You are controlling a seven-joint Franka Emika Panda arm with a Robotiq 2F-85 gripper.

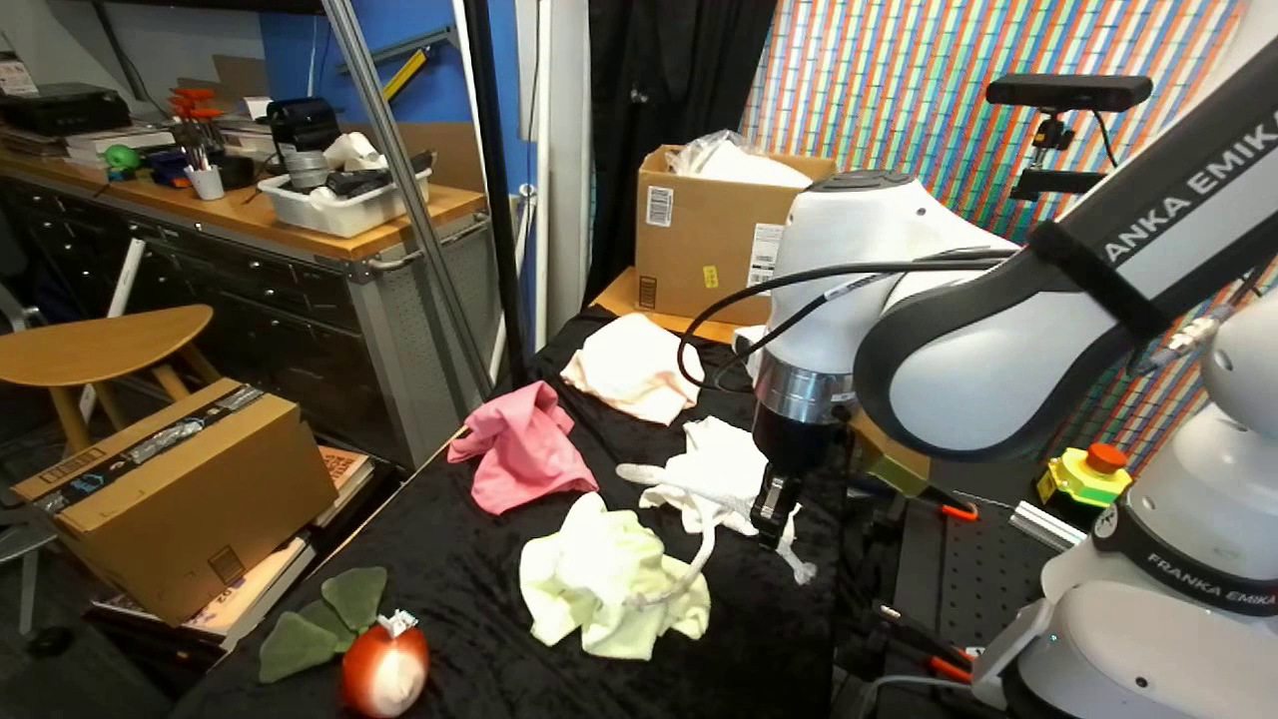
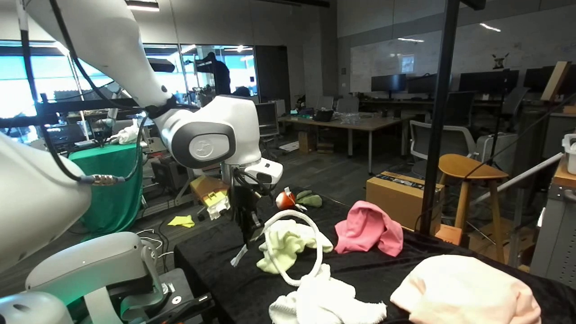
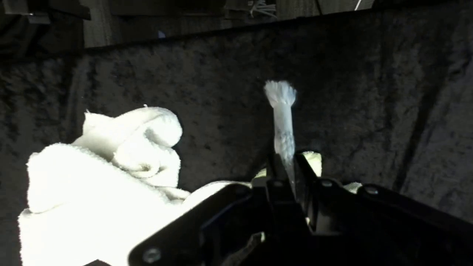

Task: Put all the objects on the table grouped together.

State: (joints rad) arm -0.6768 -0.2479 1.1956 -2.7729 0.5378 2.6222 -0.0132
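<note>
My gripper (image 1: 774, 514) is shut on a white rope (image 1: 689, 483) near one frayed end, above the black table. The rope loops over the white cloth (image 1: 714, 454) and the yellow-green cloth (image 1: 589, 569). In the wrist view the rope's end (image 3: 283, 122) sticks out between the fingertips (image 3: 286, 166), beside the white cloth (image 3: 85, 207). A pink cloth (image 1: 524, 449) and a peach cloth (image 1: 639, 364) lie crumpled apart on the table. A red-and-white round toy (image 1: 384, 671) with green leaves (image 1: 315, 624) lies at the end of the table away from the peach cloth.
A large cardboard box (image 1: 709, 235) stands beyond the peach cloth. Another box (image 1: 190, 499) and a wooden stool (image 1: 110, 335) stand beside the table. A dark post (image 2: 436, 117) rises by the table edge. An emergency stop (image 1: 1088, 474) sits near the robot base.
</note>
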